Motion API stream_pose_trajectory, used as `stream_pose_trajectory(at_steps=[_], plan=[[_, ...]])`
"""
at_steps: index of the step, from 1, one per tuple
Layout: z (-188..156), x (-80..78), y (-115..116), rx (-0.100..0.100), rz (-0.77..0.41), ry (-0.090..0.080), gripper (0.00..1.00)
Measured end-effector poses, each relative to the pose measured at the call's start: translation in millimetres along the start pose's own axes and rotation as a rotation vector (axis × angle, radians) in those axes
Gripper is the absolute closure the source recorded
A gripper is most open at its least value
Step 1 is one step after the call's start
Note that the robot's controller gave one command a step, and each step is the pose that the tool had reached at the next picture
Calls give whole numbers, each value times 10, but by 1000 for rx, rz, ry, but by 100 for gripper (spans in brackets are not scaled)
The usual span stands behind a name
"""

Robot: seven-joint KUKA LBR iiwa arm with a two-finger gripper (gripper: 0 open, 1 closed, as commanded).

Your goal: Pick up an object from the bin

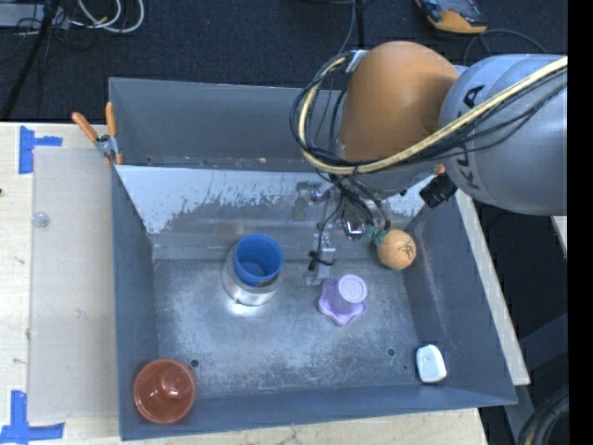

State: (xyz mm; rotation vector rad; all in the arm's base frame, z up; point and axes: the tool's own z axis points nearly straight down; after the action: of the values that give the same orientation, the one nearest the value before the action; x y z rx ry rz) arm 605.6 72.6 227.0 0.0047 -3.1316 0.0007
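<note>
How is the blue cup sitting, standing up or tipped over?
Standing up. The blue cup has its round open mouth facing upward, so you see down inside it.

Red bowl, small white block, cables on floor

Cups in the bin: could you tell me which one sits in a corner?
The red cup, in the near left corner; the blue cup and purple cup sit towards the middle.

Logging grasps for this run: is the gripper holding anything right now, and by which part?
The orange-tan ball appears to be held, by its upper left side. The gripper hangs over the bin floor behind and to the right of the purple piece.
</note>
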Motion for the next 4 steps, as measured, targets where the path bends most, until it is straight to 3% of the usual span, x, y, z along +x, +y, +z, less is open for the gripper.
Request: stream_pose_trajectory(at_steps=[2, 3, 4], plan=[[-44, -13, -1, -1, 1, -8, 0], [-248, 102, -77, -1, -43, -1, 0], [-180, 113, 62, 0, -114, -24, 0]])
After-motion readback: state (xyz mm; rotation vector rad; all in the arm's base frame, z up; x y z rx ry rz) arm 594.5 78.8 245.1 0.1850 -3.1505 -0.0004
